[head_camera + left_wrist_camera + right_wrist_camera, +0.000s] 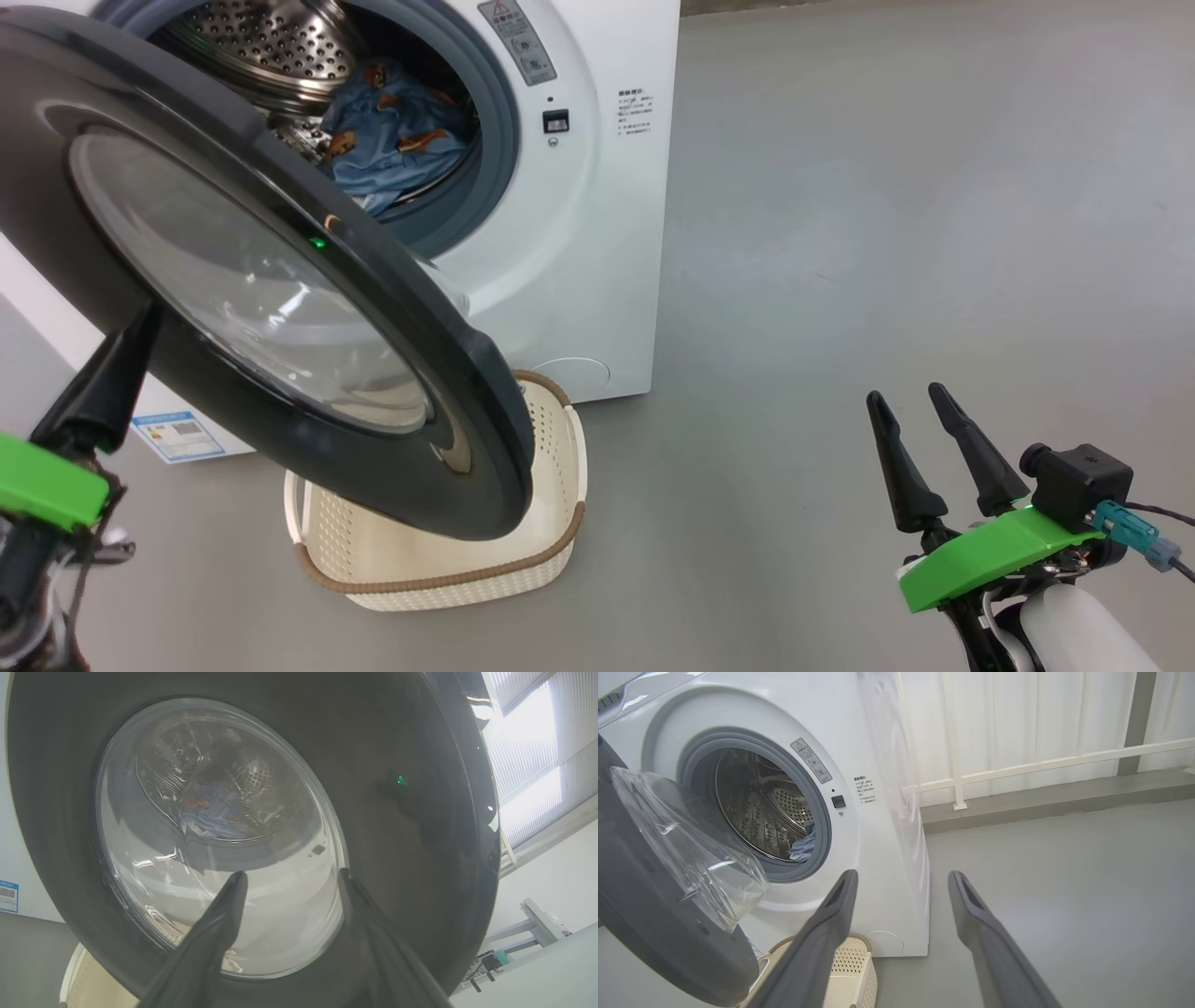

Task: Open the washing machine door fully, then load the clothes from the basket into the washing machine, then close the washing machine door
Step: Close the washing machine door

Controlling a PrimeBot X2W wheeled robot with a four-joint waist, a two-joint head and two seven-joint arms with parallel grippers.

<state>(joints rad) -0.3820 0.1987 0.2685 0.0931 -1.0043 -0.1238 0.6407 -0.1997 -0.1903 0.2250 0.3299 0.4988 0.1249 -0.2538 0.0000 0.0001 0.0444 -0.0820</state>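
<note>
The washing machine (597, 233) stands with its door (448, 373) swung out over the basket (551, 523). The clothes (392, 131), blue with orange figures, lie inside the steel drum. What shows of the basket's floor is bare. My left gripper (292, 877) is open, its fingers spread just short of the door's (411, 826) outer face at the glass window. One left finger (103, 383) rises to the door's lower left rim. My right gripper (920, 401) hangs open over the floor, right of the machine, holding nothing. In the right wrist view the right gripper (901, 877) points at the machine (878, 826), door (654, 933) and basket (854, 966).
A blue label sticker (177, 437) is on the white panel at lower left. Bare grey floor (887, 233) stretches to the machine's right. A white rail (1041, 765) and pale wall run behind it. A metal frame (537, 919) stands off to one side.
</note>
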